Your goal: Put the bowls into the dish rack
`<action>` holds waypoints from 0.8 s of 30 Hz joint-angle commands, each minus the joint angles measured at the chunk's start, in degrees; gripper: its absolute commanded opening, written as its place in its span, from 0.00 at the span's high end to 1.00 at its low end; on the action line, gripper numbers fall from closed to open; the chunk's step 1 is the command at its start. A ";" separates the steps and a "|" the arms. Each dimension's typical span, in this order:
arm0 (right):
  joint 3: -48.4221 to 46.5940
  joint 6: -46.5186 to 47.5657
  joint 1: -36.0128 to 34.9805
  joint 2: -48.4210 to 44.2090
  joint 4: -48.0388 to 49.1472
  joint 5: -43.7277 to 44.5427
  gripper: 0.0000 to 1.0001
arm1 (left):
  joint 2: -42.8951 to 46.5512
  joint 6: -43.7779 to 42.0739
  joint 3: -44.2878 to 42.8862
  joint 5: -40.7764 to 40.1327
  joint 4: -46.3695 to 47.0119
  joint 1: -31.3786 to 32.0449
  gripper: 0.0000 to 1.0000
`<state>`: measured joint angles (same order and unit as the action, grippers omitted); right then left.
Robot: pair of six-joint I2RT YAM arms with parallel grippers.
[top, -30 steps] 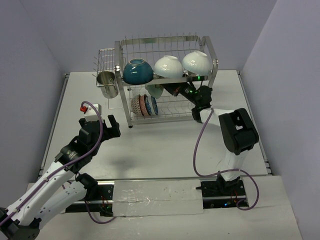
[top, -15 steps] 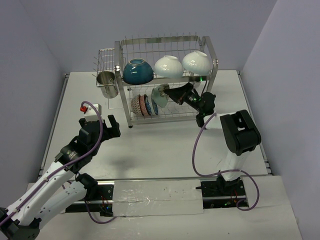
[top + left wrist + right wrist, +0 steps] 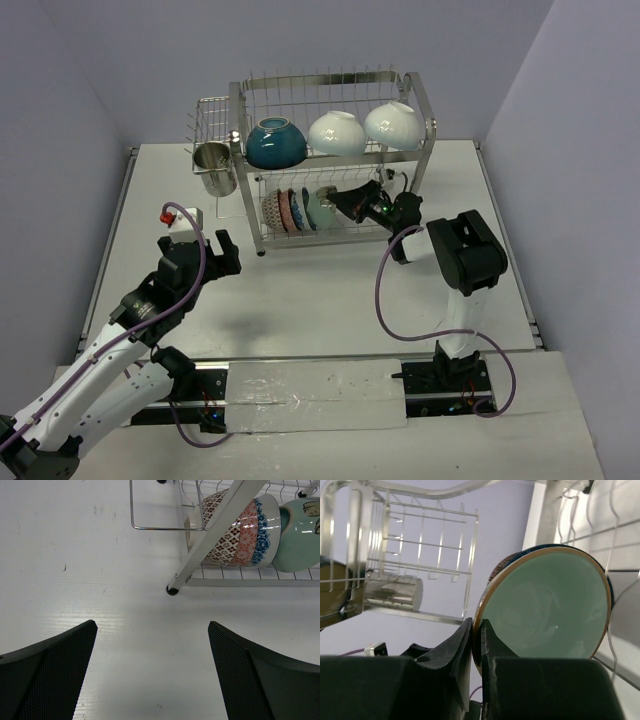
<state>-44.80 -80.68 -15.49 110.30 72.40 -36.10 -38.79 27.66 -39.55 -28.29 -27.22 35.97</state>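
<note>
The dish rack stands at the back of the table. Its upper tier holds a teal bowl and two white bowls. On the lower tier, patterned bowls stand on edge. Right beside them is a pale green bowl, with my right gripper shut on its rim. My left gripper hangs open and empty over the bare table, in front of the rack's left foot.
A shiny steel cup sits in the rack's small side basket. A small white box with a red button sits on my left gripper. Purple walls close the table's back and sides.
My right gripper has carried the pale green bowl down into the lower tier, up against the patterned bowls. The left arm has not moved.
</note>
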 commanded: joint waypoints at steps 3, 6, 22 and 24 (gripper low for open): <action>-2.32 -1.85 1.60 1.58 26.83 1.29 1.00 | 0.20 -0.94 -0.70 0.08 1.82 -0.19 0.01; -2.05 -1.32 1.51 2.55 27.00 1.38 1.00 | 0.03 -0.85 -0.70 0.08 1.82 -0.19 0.01; -4.25 10.37 1.16 -1.49 10.39 -1.61 0.95 | -0.06 -0.77 -0.70 0.08 1.74 -0.19 0.01; -4.34 10.63 1.07 -1.40 9.78 -1.87 0.91 | -0.06 -0.77 -0.70 0.08 1.74 -0.19 0.01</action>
<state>-46.37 -73.12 -15.49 112.95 72.64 -37.98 -38.87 27.66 -39.55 -28.32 -27.22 35.97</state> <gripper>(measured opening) 0.152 0.991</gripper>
